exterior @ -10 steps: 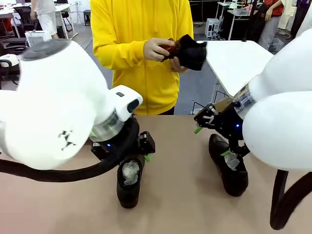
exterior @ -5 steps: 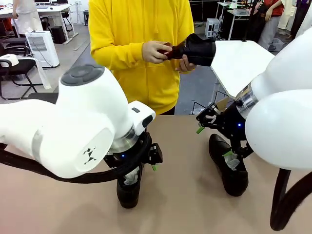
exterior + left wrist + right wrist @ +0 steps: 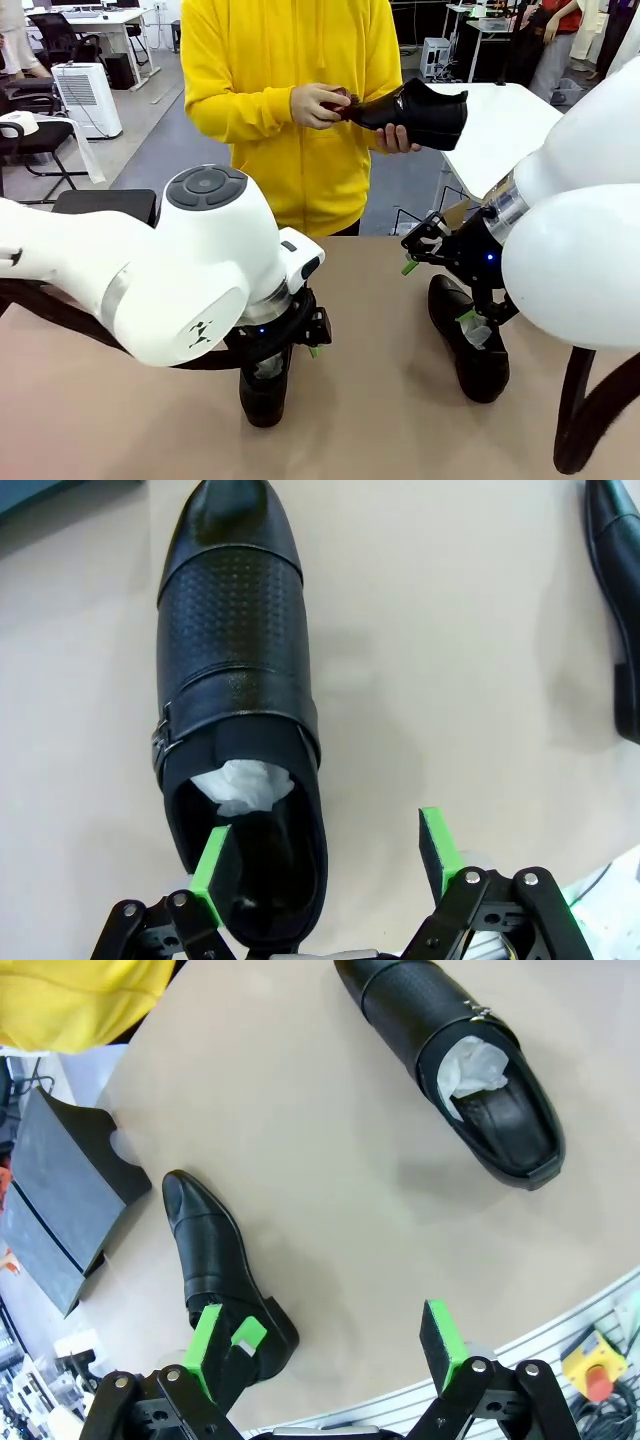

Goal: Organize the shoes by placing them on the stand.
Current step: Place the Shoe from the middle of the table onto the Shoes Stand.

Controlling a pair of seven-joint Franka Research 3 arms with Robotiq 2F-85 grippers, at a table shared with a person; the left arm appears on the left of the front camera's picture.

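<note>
Three glossy black leather shoes with low heels. The first shoe (image 3: pixel 238 670) lies on the tan table (image 3: pixel 450 680) under the left gripper (image 3: pixel 325 840); it has a perforated vamp, a side buckle, a smooth rounded toe and crumpled white paper in the opening. The left jaws are spread wide, one green pad in the shoe's heel opening, the other over bare table beside it. The second shoe (image 3: pixel 213 1250) is a plain cap-toe below the right gripper (image 3: pixel 322 1335), whose jaws are also released, one pad over the heel. The third shoe (image 3: pixel 455 1055) is in the person's hands (image 3: pixel 318 105), above the far edge. Half a second ago it faced end-on; now it is side-on, toe to picture left. The left arm has swung lower, its round cap now facing the camera and its wrist pointing steeply down. The right arm is unmoved, tilted down.
</note>
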